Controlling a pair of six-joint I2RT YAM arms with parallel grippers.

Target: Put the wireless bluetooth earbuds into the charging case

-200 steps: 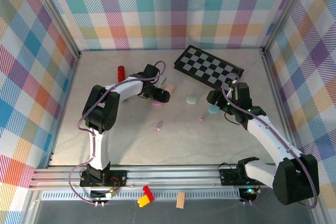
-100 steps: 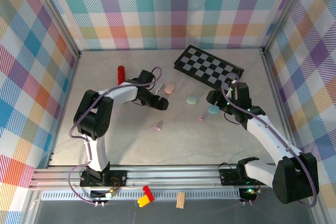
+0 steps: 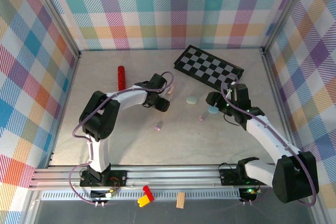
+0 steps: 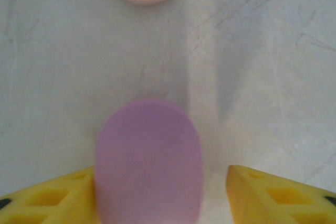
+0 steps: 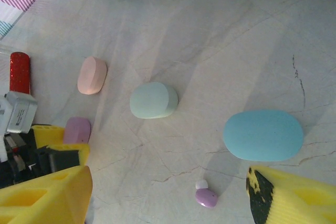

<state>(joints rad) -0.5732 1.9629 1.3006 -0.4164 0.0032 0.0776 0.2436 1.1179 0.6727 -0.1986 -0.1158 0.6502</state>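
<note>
A purple charging case [image 4: 148, 163] lies closed between the yellow fingers of my left gripper [image 3: 161, 102]. The left finger [image 4: 52, 198] touches it, and the right finger [image 4: 278, 195] stands apart with a strip of table between. A purple earbud [image 5: 206, 198] lies on the table between the wide-open fingers of my right gripper [image 5: 168, 203], close to the closed blue case [image 5: 262, 135]. A second purple earbud [image 3: 157, 127] lies alone nearer the front. The closed mint case [image 5: 153, 100] and pink case [image 5: 92, 75] lie farther back.
A black-and-white checkerboard [image 3: 209, 66] lies at the back right. A red cylinder [image 3: 121, 77] lies at the back left, behind my left arm. Aluminium rails and plaid walls enclose the marble-patterned table [image 3: 131, 145].
My left arm has shifted a little over the cases and its jaws have narrowed round the purple case. The right arm has held still.
</note>
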